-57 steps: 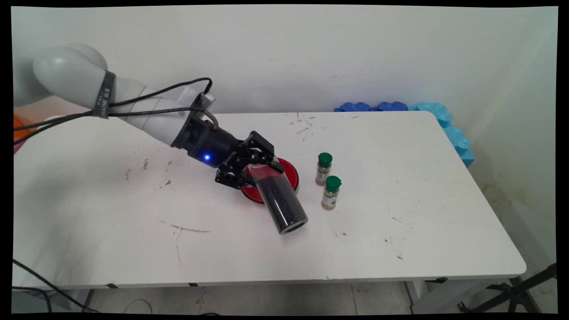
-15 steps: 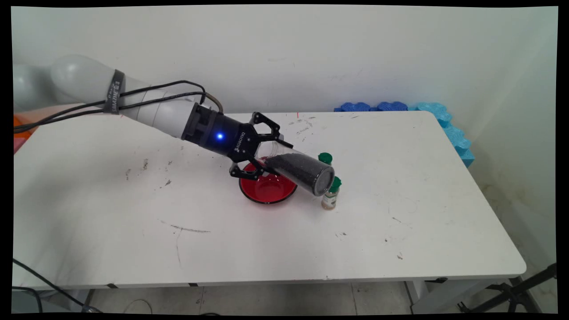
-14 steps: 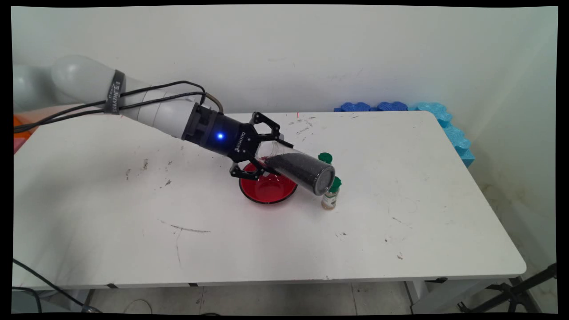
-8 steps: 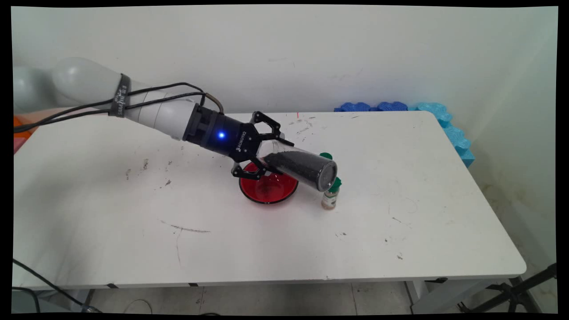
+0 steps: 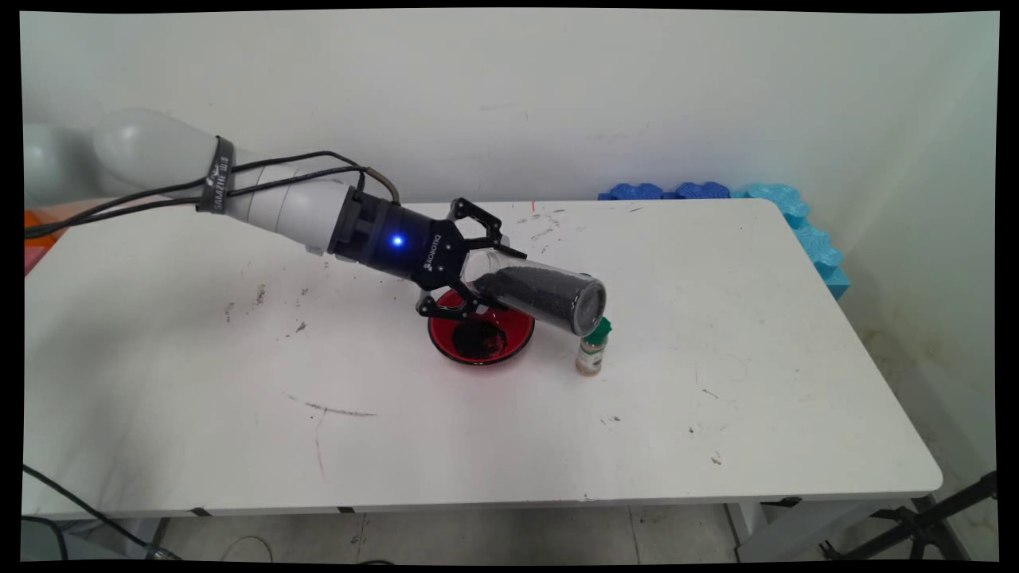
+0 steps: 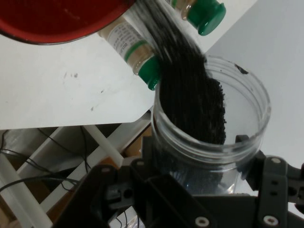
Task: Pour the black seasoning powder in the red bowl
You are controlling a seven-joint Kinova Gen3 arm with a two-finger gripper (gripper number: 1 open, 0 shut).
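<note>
While jaws grip a tipped jar [image 5: 541, 296] (clear) — black grains [image 6: 190, 95] stream.

The main view looks down from above the near side of the white table [image 5: 716, 414], facing the wall, well back from the black two-finger gripper [image 5: 484, 270]. The hand view rides on that gripper [image 6: 199, 152], close behind its fingers. Both share the round red bowl [image 5: 517, 338] [image 6: 57, 21] beneath it.

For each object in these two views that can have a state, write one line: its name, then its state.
gripper: shut on the clear jar.
clear jar: tipped on its side, open, black grains streaming out.
red bowl: upright on the table, small pile of black grains inside.
near spice bottle: upright, green cap on.
far spice bottle: green cap on, mostly hidden.
</note>
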